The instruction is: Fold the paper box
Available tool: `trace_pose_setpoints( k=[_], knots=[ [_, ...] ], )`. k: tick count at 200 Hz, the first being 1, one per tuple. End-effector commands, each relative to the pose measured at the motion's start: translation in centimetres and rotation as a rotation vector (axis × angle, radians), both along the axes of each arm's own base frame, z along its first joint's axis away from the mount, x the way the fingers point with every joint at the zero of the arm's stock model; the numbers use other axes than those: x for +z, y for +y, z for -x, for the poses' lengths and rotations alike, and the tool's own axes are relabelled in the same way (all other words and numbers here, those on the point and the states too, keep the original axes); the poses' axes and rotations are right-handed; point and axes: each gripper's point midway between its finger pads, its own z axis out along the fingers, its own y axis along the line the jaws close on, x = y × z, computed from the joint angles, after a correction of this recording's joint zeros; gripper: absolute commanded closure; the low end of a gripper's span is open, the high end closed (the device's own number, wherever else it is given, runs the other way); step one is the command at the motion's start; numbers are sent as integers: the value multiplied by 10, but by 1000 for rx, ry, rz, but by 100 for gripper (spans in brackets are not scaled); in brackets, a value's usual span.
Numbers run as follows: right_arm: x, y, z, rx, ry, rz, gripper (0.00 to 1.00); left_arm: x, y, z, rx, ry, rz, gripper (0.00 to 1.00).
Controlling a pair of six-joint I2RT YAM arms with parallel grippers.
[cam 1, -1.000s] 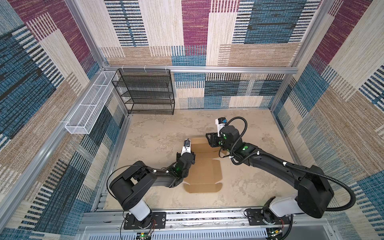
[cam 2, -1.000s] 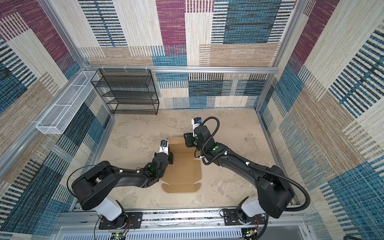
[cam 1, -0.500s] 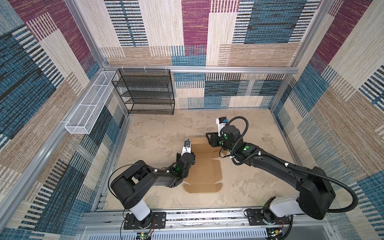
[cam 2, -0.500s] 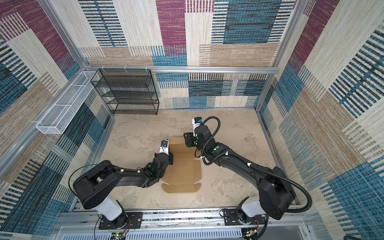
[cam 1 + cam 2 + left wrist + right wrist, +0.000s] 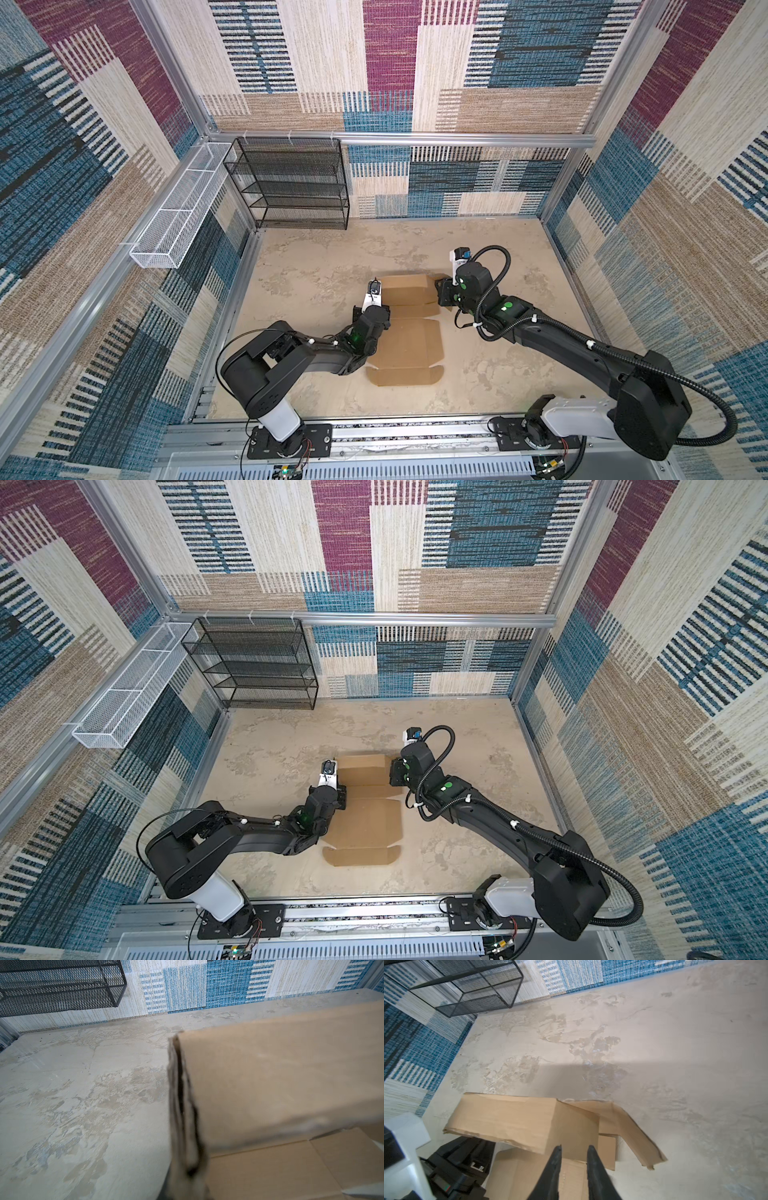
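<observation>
Left claw [image 5: 379,309] tightened, pinching paper box [image 5: 409,345] wall

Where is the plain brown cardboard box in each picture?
A top view: the brown cardboard box lies in the middle of the beige floor.
A top view: same middle spot on the floor.
Left wrist view: very close, its raised wall fills much of the picture.
Right wrist view: close to the camera, one wall raised, a flap loose.
Shared landmark: the black wire mesh shelf rack, seen in all four.

The mottled beige tabletop [image 5: 316,266] carries the paper box [image 5: 409,345], near panels lying flat, far end raised.
</observation>
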Motion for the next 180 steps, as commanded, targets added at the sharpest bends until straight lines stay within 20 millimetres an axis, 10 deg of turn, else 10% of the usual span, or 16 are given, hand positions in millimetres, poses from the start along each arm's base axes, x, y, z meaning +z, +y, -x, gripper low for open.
trace_pose_setpoints(
  k=[1,180],
  knots=[
    [-8,-3,-2,-10,16,11,80,-3,2,1,10,10,-5,100],
    [-27,50,-16,153,62,-109,85,-2,6,6,21,22,26,100]
  ],
)
